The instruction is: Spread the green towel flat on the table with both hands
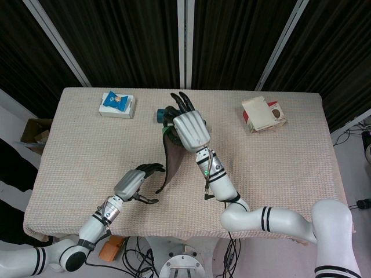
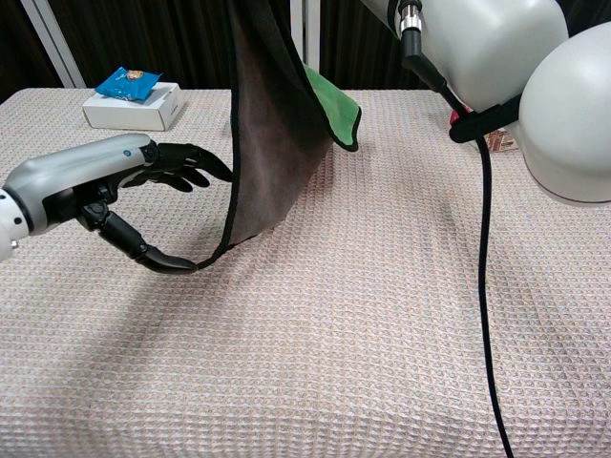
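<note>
My right hand (image 1: 191,128) holds the green towel (image 1: 171,153) by its top, lifted above the middle of the table. The towel (image 2: 277,143) hangs in a long fold, its dark brown-grey side facing me and a green part showing behind. Its lowest corner reaches down to my left hand (image 2: 105,186). That hand (image 1: 134,182) has its fingers spread, with the thumb tip just short of the towel's bottom corner and the fingers above it beside the hanging edge. The chest view cuts off the right hand at the top and shows only its forearm.
A white box with a blue packet on it (image 1: 117,104) sits at the far left of the beige table cloth (image 2: 382,334). A red and white box (image 1: 262,113) lies at the far right. A black cable (image 2: 485,286) hangs from my right arm.
</note>
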Motion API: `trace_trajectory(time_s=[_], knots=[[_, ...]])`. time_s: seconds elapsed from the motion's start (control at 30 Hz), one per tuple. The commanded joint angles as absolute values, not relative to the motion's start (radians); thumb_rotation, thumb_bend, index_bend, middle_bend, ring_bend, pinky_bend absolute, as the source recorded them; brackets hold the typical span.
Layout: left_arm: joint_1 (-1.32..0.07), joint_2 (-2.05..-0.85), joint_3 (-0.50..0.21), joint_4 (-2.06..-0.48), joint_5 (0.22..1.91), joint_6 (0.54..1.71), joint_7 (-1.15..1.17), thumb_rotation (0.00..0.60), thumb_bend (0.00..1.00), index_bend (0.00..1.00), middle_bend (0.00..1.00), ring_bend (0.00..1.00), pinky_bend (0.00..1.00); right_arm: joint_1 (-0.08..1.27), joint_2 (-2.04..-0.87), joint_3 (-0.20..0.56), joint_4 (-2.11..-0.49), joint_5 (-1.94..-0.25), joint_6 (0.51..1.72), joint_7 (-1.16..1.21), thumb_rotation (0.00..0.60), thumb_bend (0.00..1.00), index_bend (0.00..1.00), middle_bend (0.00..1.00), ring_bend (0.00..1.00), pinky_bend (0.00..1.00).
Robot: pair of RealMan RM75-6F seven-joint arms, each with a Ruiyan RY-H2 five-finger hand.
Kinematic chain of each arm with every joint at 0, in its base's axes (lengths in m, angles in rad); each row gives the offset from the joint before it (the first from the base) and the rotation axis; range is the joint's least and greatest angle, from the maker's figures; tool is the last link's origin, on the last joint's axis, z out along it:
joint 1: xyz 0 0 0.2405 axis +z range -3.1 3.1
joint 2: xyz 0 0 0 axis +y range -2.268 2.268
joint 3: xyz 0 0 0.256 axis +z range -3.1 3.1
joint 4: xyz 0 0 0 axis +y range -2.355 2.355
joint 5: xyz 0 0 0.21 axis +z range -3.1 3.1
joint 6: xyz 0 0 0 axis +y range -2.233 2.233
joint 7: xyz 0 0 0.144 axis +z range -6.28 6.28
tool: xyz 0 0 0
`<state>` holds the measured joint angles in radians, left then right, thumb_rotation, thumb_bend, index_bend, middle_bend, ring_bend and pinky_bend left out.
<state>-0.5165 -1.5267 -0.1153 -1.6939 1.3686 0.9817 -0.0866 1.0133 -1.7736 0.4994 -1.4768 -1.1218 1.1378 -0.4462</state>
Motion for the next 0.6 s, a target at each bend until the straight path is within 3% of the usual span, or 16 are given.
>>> trace_trajectory(time_s=[0.03, 0.6], knots=[[-0.524, -1.540, -0.117, -1.686, 1.351, 0.983, -0.072, 0.600, 0.00, 0.23, 0.16, 0.16, 0.16, 1.015, -1.771, 0.497, -1.477, -1.120, 1.142, -0.442, 0.600, 0.50, 0.75, 0.35, 0.07, 0.04], [-0.559, -1.622, -0.190, -1.689, 1.178, 0.994, -0.030, 0.600, 0.00, 0.30, 0.19, 0.19, 0.16, 1.052, -1.799, 0.515, -1.442, -1.072, 1.175, -0.447, 0.600, 0.50, 0.76, 0.35, 0.07, 0.04]])
